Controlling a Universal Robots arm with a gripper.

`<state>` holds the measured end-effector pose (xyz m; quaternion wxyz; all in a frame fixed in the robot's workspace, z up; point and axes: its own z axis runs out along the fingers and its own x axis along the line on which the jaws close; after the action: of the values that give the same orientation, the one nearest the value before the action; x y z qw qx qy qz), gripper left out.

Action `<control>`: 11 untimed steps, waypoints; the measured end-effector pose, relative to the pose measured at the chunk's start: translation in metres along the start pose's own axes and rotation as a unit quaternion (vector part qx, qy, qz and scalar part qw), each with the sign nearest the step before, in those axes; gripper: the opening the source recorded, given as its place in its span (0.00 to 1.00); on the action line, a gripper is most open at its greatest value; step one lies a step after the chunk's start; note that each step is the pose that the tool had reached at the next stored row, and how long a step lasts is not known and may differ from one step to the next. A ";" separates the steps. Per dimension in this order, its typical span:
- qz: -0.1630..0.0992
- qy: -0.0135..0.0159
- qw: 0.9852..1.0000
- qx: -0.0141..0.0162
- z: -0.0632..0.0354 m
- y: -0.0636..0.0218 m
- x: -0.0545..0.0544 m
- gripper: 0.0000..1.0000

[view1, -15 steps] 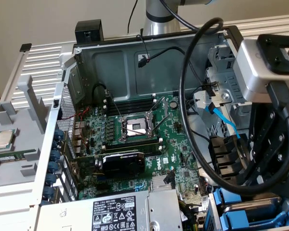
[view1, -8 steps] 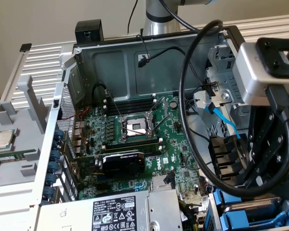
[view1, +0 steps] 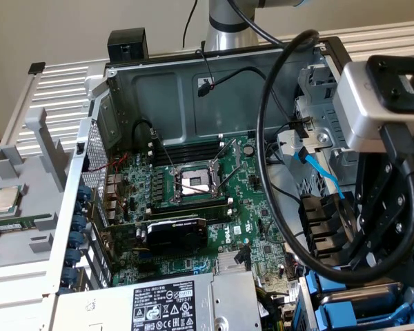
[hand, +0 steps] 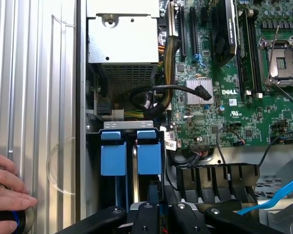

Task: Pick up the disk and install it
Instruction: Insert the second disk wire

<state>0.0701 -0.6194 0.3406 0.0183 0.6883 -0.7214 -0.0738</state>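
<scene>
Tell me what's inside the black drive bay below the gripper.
Two blue plastic carrier frames stand side by side in the black drive bay, tabs facing out. The gripper hangs just above them. The drive bodies deeper inside are hidden.

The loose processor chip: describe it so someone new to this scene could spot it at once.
Start at the open computer case in the exterior view. Outside it, at the exterior view's left, stands a grey plastic rack. The processor chip rests on it: a square silver plate, unlike the narrow green strip beside it.
</scene>
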 end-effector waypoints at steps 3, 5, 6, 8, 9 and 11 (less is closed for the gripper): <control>0.000 0.000 1.000 0.000 0.0004 0.0000 0.000 0.16; 0.000 0.000 1.000 0.000 0.0006 -0.0001 0.000 0.16; 0.000 0.000 1.000 0.000 0.0008 -0.0001 0.000 0.16; 0.000 0.000 1.000 0.000 0.0012 -0.0002 0.000 0.16; 0.000 0.000 1.000 0.000 0.0013 -0.0002 0.000 0.16; 0.000 0.000 1.000 0.000 0.0015 -0.0002 0.000 0.16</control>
<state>0.0701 -0.6194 0.3391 0.0181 0.6883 -0.7214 -0.0740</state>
